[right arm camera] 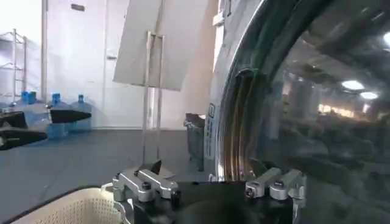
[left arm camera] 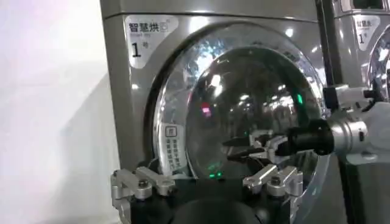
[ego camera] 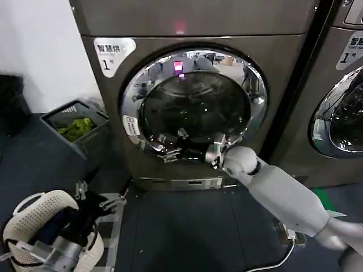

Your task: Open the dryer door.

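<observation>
The dryer [ego camera: 283,68] is a brown-grey front-loader with a white "1" label [ego camera: 110,54]. Its round dryer door [ego camera: 193,107] has a chrome rim and dark domed glass, and it lies against the dryer's front. My right gripper [ego camera: 181,148] is open at the door's lower rim, its white arm reaching in from the lower right. In the left wrist view the right gripper [left arm camera: 241,149] hangs in front of the glass [left arm camera: 244,103]. In the right wrist view the chrome rim [right arm camera: 225,122] runs between that gripper's spread fingers [right arm camera: 152,169]. My left gripper [ego camera: 91,195] waits low on the left, open and holding nothing.
A grey crate [ego camera: 76,124] holding something green stands on the floor left of the dryer, against a white wall. A white laundry basket [ego camera: 39,226] sits by my left arm. A twin machine [ego camera: 340,102] stands close on the right.
</observation>
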